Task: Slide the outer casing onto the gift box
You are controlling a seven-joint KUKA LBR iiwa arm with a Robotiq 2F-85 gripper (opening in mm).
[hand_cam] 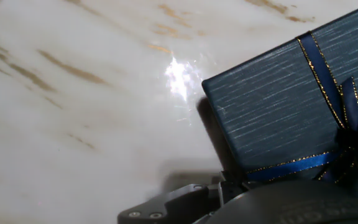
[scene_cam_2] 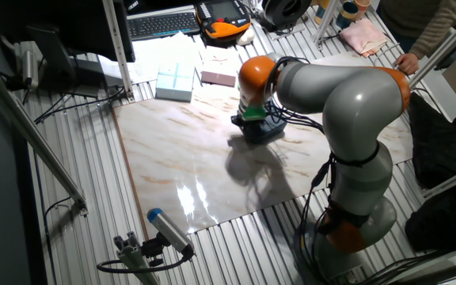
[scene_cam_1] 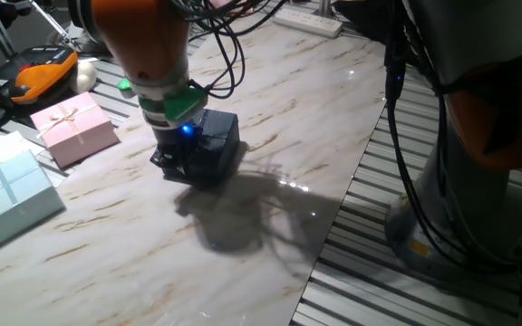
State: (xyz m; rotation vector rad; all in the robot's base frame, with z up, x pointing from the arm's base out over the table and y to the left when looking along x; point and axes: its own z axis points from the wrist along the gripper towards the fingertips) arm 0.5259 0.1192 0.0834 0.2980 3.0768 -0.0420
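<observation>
Where the flat square dark navy gift box [hand_cam: 291, 106] with its gold-edged blue ribbon bow lies on the marble-patterned tabletop [scene_cam_1: 270, 91], we see the two-finger gripper [scene_cam_1: 181, 161] low against it; we cannot tell its opening.

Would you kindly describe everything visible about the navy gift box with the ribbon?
The gift box is flat, square and dark navy, with a finely streaked, paper-like lid. A blue, gold-edged ribbon crosses it and ties into a bow near the hand view's right edge. It lies flat on the marble table, beside the gripper; contact cannot be judged.
</observation>
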